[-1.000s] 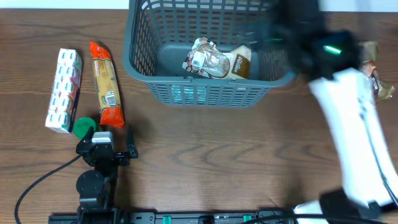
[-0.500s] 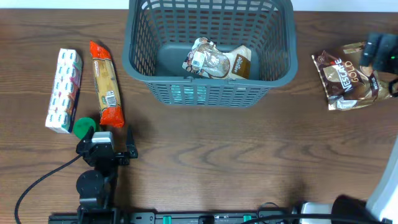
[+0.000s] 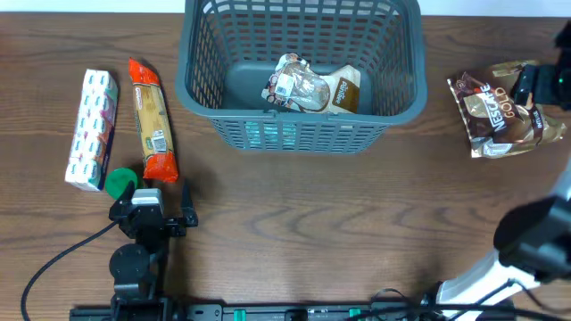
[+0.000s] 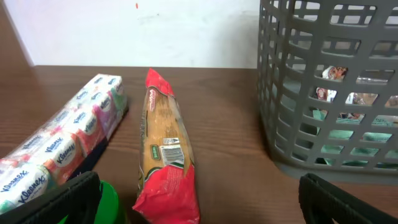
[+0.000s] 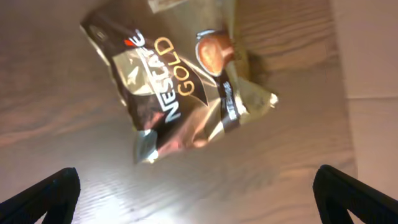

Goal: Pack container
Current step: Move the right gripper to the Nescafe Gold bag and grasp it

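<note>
Though illegible overhead, Kleenex pack (image 4: 65,137) (wrist-legible)

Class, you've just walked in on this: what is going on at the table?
The right gripper hovers open over the Nescafe Gold pouch, which lies on the table right of the basket. Snack packs already lie in the basket. The left gripper sits open by the biscuit pack and tissues.
</note>
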